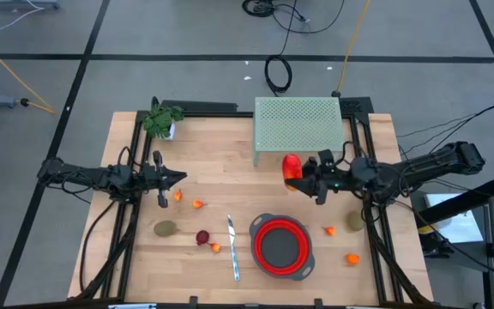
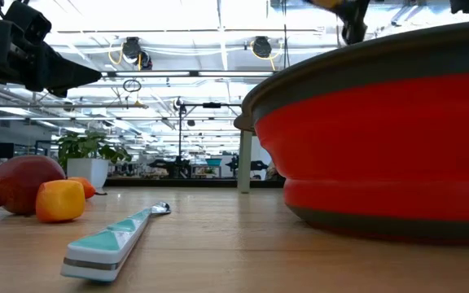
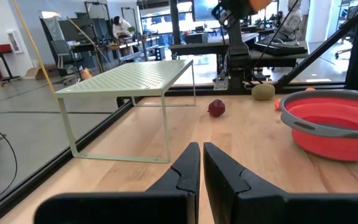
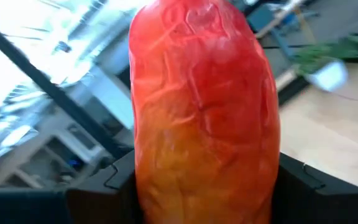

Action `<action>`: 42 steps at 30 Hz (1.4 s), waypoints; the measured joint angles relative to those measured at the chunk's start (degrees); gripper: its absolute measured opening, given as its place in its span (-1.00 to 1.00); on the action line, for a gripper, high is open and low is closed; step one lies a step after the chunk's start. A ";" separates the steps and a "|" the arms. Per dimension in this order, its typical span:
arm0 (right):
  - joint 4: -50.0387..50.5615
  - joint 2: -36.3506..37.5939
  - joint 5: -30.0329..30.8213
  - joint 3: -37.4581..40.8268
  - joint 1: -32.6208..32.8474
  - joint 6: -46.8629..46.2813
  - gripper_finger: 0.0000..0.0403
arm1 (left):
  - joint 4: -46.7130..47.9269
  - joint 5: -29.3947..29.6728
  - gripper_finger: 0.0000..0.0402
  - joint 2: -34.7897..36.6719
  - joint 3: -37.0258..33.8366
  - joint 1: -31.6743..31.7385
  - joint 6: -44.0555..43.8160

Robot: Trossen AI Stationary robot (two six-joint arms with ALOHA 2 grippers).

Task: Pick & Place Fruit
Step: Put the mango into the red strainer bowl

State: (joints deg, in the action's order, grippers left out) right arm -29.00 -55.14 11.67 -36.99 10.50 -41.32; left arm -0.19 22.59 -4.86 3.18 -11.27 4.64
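Two grippers working: right gripper [image 1: 297, 178] pinching long orange-red fruit [image 1: 292, 166] above table [image 1: 221, 154], beside green rack [image 1: 299, 124]; left gripper [image 1: 178, 178] hovering, fingers [image 3: 185, 169] pressed together; small fruit pieces lying around red bowl [image 1: 281, 247]

A large open robotics lab or workshop: past the wooden desk [image 1: 230, 137] on its black metal frame, the low view looks across a long hall under rows of ceiling strip lights [image 2: 218, 12], with more workstations and stands far back. A person [image 3: 122, 28] sits at a distant bench, and cables [image 1: 281, 17] trail over the grey tiled floor [image 1: 187, 34]
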 joint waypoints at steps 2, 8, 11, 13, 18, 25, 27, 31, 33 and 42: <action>-2.40 0.00 -1.15 0.00 0.00 0.25 0.13 | -0.02 0.00 -0.88 0.00 0.00 -0.02 0.00; -5.48 0.00 -1.41 -0.02 0.00 1.53 0.11 | 0.00 0.00 -0.88 0.00 0.00 -0.01 -0.20; -5.45 -0.07 -1.36 -0.02 0.00 1.60 0.12 | 0.00 0.00 -0.88 0.00 0.00 -0.02 -0.31; -5.29 -0.30 -1.34 -0.02 0.00 2.78 0.12 | 0.00 0.00 -0.88 0.00 0.00 -0.01 -0.31; -3.78 -1.98 -1.40 -0.02 0.91 14.26 0.11 | 0.00 0.00 -0.88 0.00 0.00 -0.01 -0.42; -3.61 -5.56 -1.39 -0.02 2.91 31.84 0.15 | 0.00 0.00 -0.88 0.00 0.00 -0.01 -0.42; -3.27 -6.09 -1.43 -0.02 3.48 35.61 0.15 | 0.00 0.00 -0.88 0.00 0.00 -0.02 -0.42; -2.52 -6.31 -1.41 -0.02 4.17 39.20 0.14 | 0.00 -0.02 -0.88 0.00 0.00 -0.02 -0.42; -2.47 -6.31 -1.34 -0.02 4.24 39.00 0.14 | 0.00 0.00 -0.88 0.00 0.00 -0.02 -0.42; -2.30 -6.72 -1.35 -0.02 5.26 30.17 0.13 | 0.00 -0.01 -0.88 0.00 0.00 0.00 -0.42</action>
State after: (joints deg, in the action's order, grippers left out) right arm -31.30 -61.86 10.32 -37.01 15.76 -11.15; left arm -0.19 22.58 -4.86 3.18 -11.27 4.23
